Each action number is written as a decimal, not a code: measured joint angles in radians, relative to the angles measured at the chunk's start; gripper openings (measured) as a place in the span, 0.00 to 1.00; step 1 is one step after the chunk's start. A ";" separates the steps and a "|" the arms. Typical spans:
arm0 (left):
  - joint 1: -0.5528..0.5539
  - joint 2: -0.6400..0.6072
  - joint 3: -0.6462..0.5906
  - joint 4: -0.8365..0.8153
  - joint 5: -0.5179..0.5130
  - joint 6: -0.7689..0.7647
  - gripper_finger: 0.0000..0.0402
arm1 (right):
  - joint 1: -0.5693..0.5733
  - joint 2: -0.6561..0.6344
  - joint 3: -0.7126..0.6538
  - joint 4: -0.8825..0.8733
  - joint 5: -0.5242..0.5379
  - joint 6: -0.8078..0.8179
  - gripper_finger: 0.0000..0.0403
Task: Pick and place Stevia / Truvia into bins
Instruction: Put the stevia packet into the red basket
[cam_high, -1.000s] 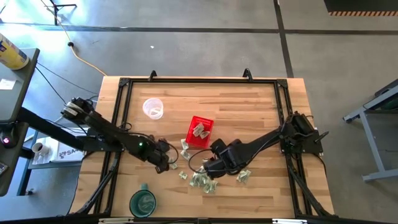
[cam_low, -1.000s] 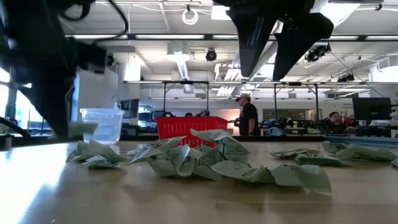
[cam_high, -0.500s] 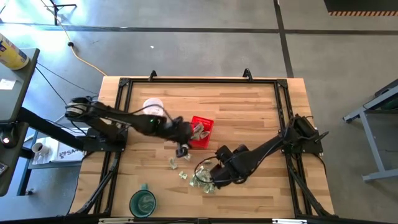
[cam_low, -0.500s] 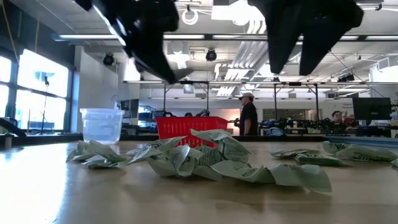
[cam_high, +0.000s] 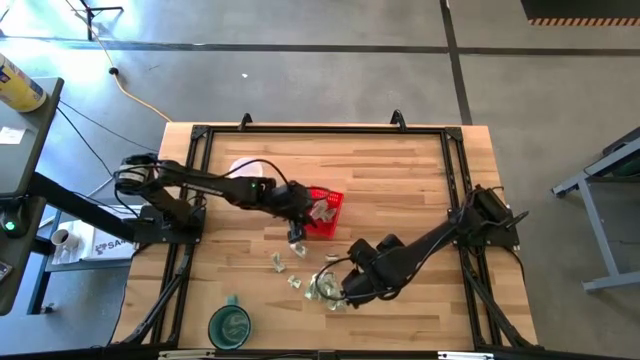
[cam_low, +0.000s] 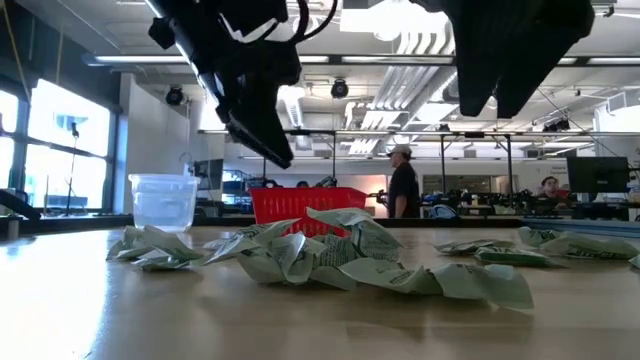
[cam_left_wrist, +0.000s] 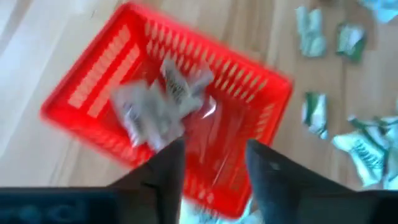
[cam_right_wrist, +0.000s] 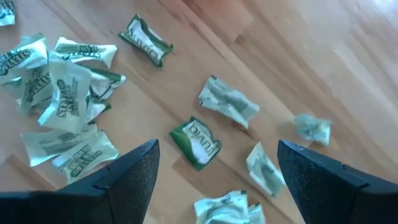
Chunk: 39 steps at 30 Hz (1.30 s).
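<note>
The red mesh basket (cam_high: 328, 214) stands at mid-table and holds a few pale sachets (cam_left_wrist: 163, 107). My left gripper (cam_high: 297, 234) hangs just above the basket's near left corner, pointing down. In the left wrist view its fingers (cam_left_wrist: 214, 158) are open over the basket's floor, with nothing between them. More green-and-white sachets (cam_high: 325, 291) lie flat in a loose pile toward the near edge. My right gripper (cam_high: 336, 286) hovers above that pile, wide open (cam_right_wrist: 217, 160), clear of every sachet (cam_right_wrist: 196, 143).
A clear plastic cup (cam_high: 246, 173) stands far left of the basket, and a round green cup (cam_high: 230, 325) sits at the near left edge. A few single sachets (cam_high: 277, 262) lie between the basket and the pile. A person (cam_low: 401, 190) stands in the room beyond the table.
My left gripper has risen from the loose sachets and swung right and toward the far edge, to the basket. The pale sachet that showed at its tip no longer shows there. My right gripper has drifted slightly toward the near right, over the pile.
</note>
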 joint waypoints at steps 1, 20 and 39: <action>0.001 -0.010 0.000 -0.050 0.015 -0.005 0.57 | -0.004 0.000 0.000 -0.001 0.001 -0.018 0.79; -0.312 -0.153 -0.150 -0.207 0.123 0.461 0.57 | -0.036 0.001 -0.043 -0.011 -0.086 -0.338 0.79; -0.321 0.089 -0.146 -0.124 0.069 0.524 0.47 | 0.074 0.001 -0.120 -0.011 -0.128 -0.057 0.79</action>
